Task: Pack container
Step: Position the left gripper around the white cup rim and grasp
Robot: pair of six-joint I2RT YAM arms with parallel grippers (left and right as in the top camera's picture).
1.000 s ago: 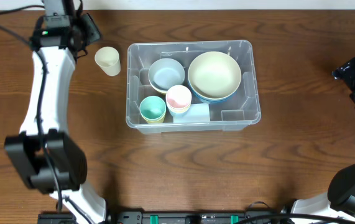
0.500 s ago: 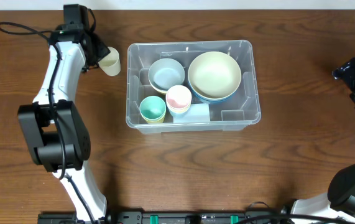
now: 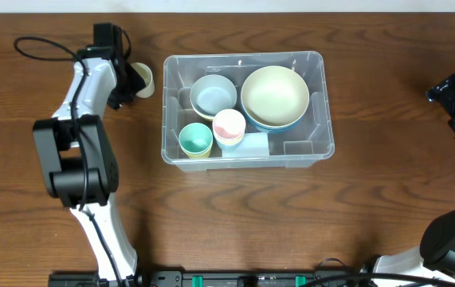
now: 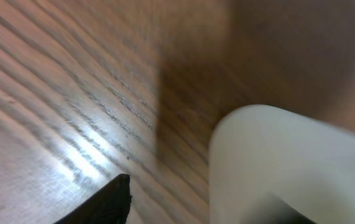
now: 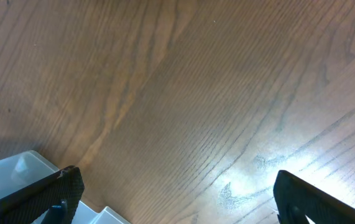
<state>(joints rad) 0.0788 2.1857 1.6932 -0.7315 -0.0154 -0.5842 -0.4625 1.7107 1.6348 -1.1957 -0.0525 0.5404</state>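
Observation:
The clear container (image 3: 316,57) stands mid-table and holds a grey-blue bowl (image 3: 213,94), a big cream bowl (image 3: 274,94) nested in a blue one, a pink cup (image 3: 229,126) and a green cup (image 3: 196,139). A cream cup (image 3: 144,80) stands just left of the container. My left gripper (image 3: 130,80) is right against this cup. In the left wrist view the cream cup (image 4: 289,168) fills the right side. One black finger (image 4: 106,202) stands apart from it, with bare wood between; the other finger is hidden. My right gripper (image 3: 450,96) hangs open at the far right, holding nothing.
A pale blue block (image 3: 251,145) lies in the container's front. The right wrist view shows a corner of the container (image 5: 15,169) and bare wood between the right gripper's (image 5: 177,193) fingers. Black cables (image 3: 44,44) trail at the back left.
The left arm has come down until its gripper reached the cream cup. The cup, the container and the right arm have stayed put.

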